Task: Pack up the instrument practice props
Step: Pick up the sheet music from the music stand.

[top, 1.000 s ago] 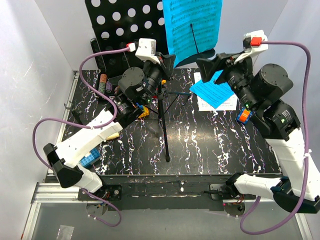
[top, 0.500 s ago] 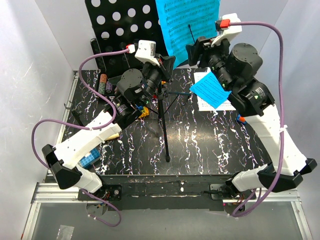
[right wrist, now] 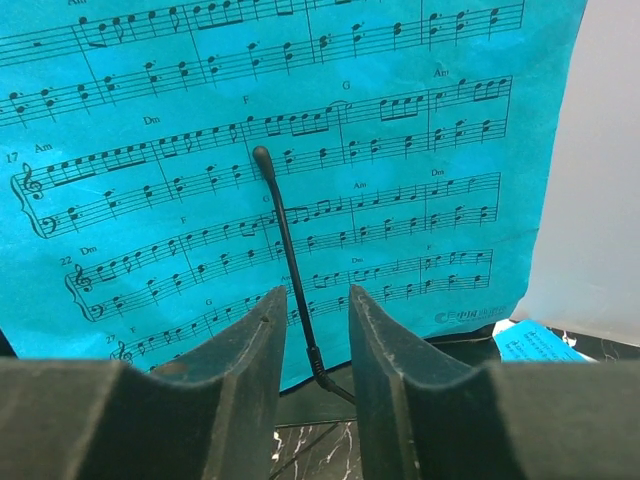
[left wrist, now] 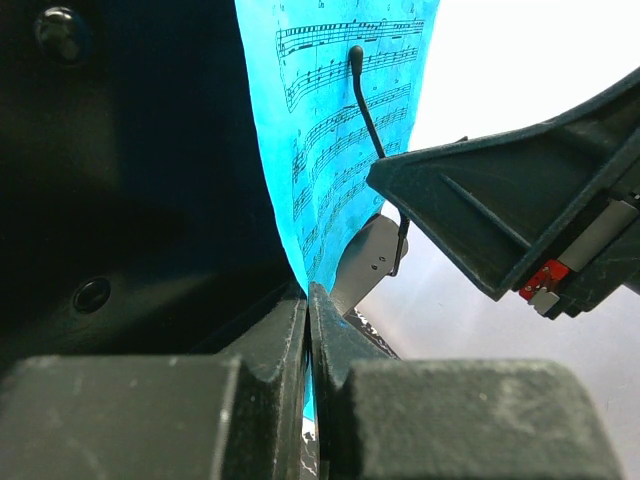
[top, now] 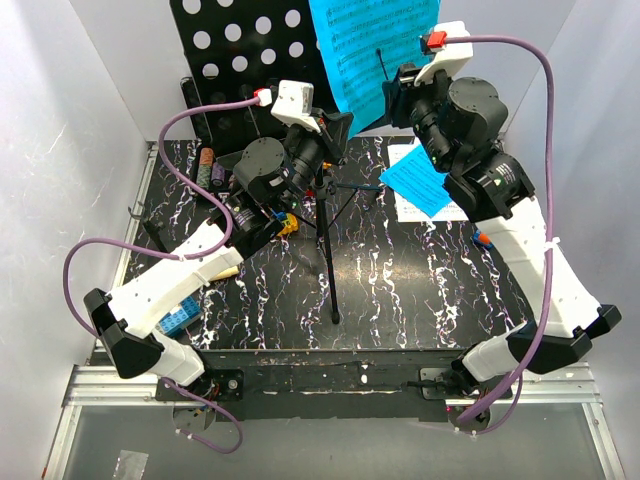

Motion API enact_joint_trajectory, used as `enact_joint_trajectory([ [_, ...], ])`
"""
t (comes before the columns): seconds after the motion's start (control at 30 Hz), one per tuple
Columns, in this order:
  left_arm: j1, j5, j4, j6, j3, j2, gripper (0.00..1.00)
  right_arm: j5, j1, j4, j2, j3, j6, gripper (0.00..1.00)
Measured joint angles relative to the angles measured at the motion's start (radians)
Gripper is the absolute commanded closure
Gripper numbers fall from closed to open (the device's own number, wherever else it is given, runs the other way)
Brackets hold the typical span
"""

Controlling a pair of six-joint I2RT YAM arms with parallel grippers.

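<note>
Overhead view: the music stand [top: 240,45] is upright at the far edge of the table [top: 400,270], tripod legs [top: 330,260] spread on the surface. A blue sheet [top: 370,40] rests against its hole-punched desk, with a wire page holder [top: 385,75] lying over it. The left gripper [top: 340,125] is at the sheet's lower left corner and the right gripper [top: 392,100] is at its lower right area. A second blue page [top: 418,180] lies flat on the table, partly over a white paper [top: 445,208]. Left wrist view: the left jaws are pressed together, pinching the bottom corner of the blue sheet; blue shows in the seam between them. Right wrist view: the right jaws stand slightly apart, one on each side of the wire page holder, clear of it, in front of the sheet.
</note>
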Motion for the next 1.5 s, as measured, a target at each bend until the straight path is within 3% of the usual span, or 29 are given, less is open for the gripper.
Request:
enact_joint_trajectory([
  [0.17, 0.000, 0.001, 0.000, 0.000, 0.000, 0.000, 1.00, 0.000, -0.002, 0.000, 0.004, 0.001, 0.000, 0.68],
  [0.27, 0.000, 0.001, 0.002, 0.000, 0.000, 0.000, 1.00, -0.002, -0.003, 0.000, 0.004, 0.001, 0.000, 0.58],
  [0.37, 0.000, 0.002, 0.003, 0.000, 0.000, 0.000, 1.00, -0.006, -0.003, 0.000, 0.004, 0.001, 0.000, 0.57],
  [0.53, 0.000, 0.003, 0.003, -0.001, 0.000, 0.000, 1.00, -0.016, -0.003, -0.001, 0.004, 0.001, 0.000, 0.67],
  [0.7, 0.000, 0.003, 0.006, -0.002, -0.001, 0.000, 1.00, -0.021, -0.003, -0.001, 0.007, 0.001, -0.003, 0.99],
  [1.2, 0.000, 0.007, 0.022, 0.002, -0.026, -0.016, 1.00, -0.015, -0.008, 0.021, -0.022, -0.043, 0.060, 0.99],
  [1.5, 0.000, 0.104, 0.080, 0.038, -0.051, -0.077, 1.00, -0.020, -0.035, 0.061, -0.089, -0.123, 0.145, 0.99],
])
